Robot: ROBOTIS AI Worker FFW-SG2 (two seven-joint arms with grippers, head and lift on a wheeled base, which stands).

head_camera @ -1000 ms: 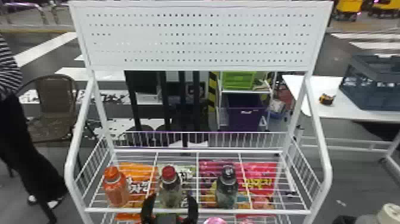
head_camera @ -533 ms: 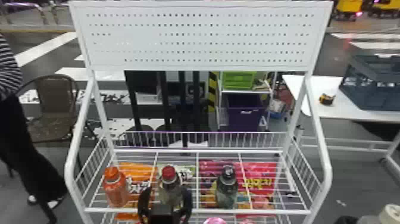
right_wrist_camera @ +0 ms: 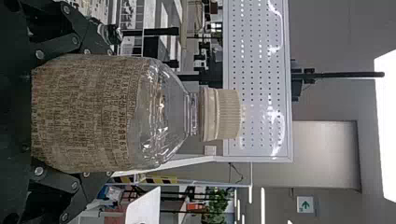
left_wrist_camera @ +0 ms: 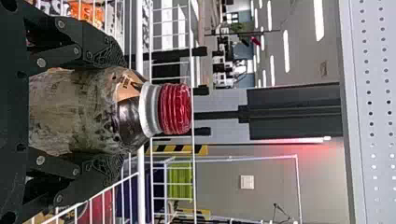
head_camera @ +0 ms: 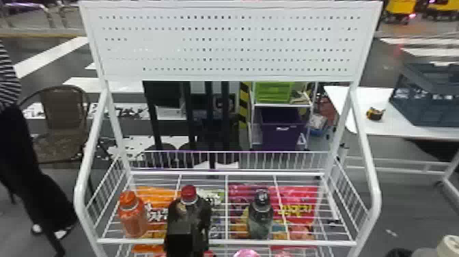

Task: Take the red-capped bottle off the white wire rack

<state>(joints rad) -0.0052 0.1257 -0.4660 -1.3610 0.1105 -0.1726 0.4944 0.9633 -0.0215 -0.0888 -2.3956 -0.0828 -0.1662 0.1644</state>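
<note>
White-capped bottle [head_camera: 447, 244], your two o'clock, sits clasped in your right claw [head_camera: 401, 253]. Toward eleven, your left claw [head_camera: 190, 205] grips the red-capped bottle [head_camera: 189, 193] at the rack [head_camera: 226, 242], between the orange bottle [head_camera: 134, 218] at ten and dark-capped bottle [head_camera: 261, 218] at one.

1 red-cap btl [left_wrist_camera: 130, 112], 3 other btls [head_camera: 261, 220], 1 wire rack [head_camera: 225, 243], 1 pegboard [head_camera: 164, 51]

The left pincer [head_camera: 190, 202] and right pincer [head_camera: 401, 253] are both partly closed, fingers apart.
</note>
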